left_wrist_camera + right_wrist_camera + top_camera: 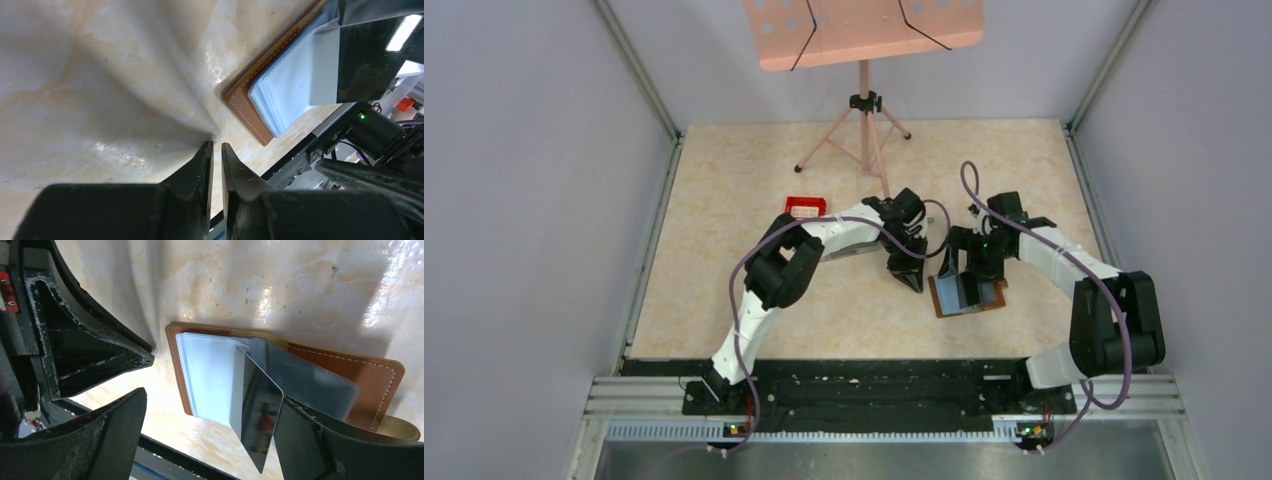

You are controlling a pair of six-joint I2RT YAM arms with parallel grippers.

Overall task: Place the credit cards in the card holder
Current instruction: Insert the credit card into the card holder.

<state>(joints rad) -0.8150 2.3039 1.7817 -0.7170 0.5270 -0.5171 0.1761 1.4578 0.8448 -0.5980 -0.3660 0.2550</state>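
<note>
The card holder (372, 375) lies open on the table, brown leather with clear inner sleeves (210, 375). A black credit card (260, 410) stands on edge among the sleeves, tilted up, close beside one finger of my right gripper (212, 400). That gripper straddles the holder with its jaws wide open and closed on nothing. My left gripper (217, 145) hovers low just left of the card holder (247, 112), fingers a narrow slit apart with nothing between them. From above, both grippers (914, 278) (972, 270) meet at the card holder (942, 302). No other cards show.
A small red tray (805, 207) sits behind the left arm. A music stand's tripod (864, 135) stands at the back centre of the table. Grey walls close in both sides, and a black rail (864, 380) runs along the near edge.
</note>
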